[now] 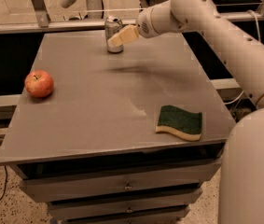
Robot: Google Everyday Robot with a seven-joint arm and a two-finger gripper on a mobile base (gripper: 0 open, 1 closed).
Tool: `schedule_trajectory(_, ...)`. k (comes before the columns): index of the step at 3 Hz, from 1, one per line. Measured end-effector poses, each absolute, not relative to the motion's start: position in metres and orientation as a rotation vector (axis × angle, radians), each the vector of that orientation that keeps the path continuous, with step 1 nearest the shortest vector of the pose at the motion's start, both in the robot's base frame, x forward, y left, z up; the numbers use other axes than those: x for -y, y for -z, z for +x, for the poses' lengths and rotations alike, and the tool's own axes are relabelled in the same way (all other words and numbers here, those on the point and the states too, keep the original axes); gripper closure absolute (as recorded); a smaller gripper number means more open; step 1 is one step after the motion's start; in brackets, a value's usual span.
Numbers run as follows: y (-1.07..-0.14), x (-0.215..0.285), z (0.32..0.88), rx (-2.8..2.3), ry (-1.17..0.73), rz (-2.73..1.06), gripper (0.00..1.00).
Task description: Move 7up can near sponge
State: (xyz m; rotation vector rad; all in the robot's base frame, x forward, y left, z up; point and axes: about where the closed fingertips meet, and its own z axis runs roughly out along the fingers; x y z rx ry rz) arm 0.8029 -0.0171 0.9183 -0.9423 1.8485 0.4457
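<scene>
Far left on the flat grey tabletop (99, 106): one round red apple (39, 83), alone, well apart from everything else. Further right, near the back edge: one small silvery aluminium 7up can (111, 29) with a pull-tab top. Stands upright, far from its goal. Right at its front-right side: one cream-coloured gripper (116, 39) on the single white robot arm (192, 13). Extends from the right and overlaps the can. Spread open; cannot tell whether touching the can or only just in front of it. Near the front right corner: one flat rectangular sponge (179, 122), dark green scouring top over a pale yellow layer, wavy-edged. Lies flat, well apart from the can. Below the top: a stack of grey drawers (127, 185).

Step in hand, by judgement: approach and grasp, carrying not yet begun. Next move probably calls for closing squarely on the can's body and lifting without tipping. Then across the bare middle toward the sponge, and down just beside it, not on it.
</scene>
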Motion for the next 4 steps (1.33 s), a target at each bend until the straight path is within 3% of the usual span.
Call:
schedule_trajectory(2, -0.902, -0.030, 0.835, -1.836, -0.528, -0.898, 0.00)
schedule_trajectory(3, -0.892, -0.041, 0.848, -1.833, -0.536, -0.879, 0.13)
schedule_trajectory(4, -0.892, -0.040, 0.862, -1.811, -0.541, -0.841, 0.39)
